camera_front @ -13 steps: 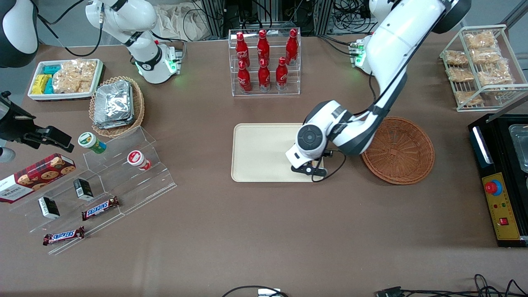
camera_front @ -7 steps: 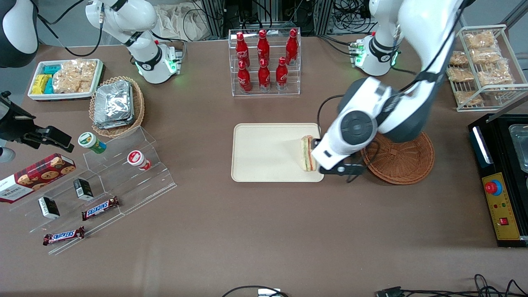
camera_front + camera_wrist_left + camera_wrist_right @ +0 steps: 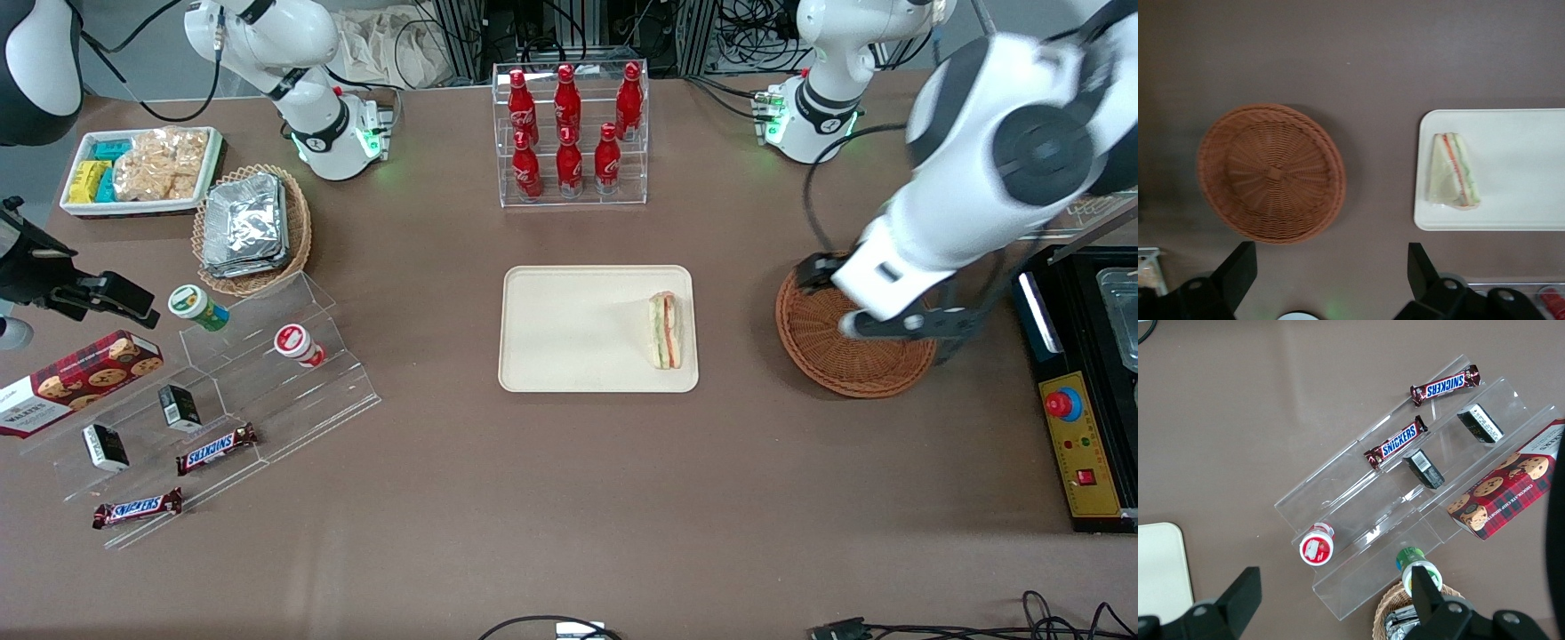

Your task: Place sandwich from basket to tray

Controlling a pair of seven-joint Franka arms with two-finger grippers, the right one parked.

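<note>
The wedge sandwich [image 3: 666, 331] is lying on the cream tray [image 3: 569, 356], near the tray's edge that faces the wicker basket [image 3: 818, 356]. The basket is sitting empty on the brown table [image 3: 533, 498], just beside the tray but not touching it. The left gripper [image 3: 900, 324] is hanging above the basket, with its fingers [image 3: 1238, 273] spread apart and holding nothing. I am judging that the placing is done; only parking the arm seems to be remaining.
</note>
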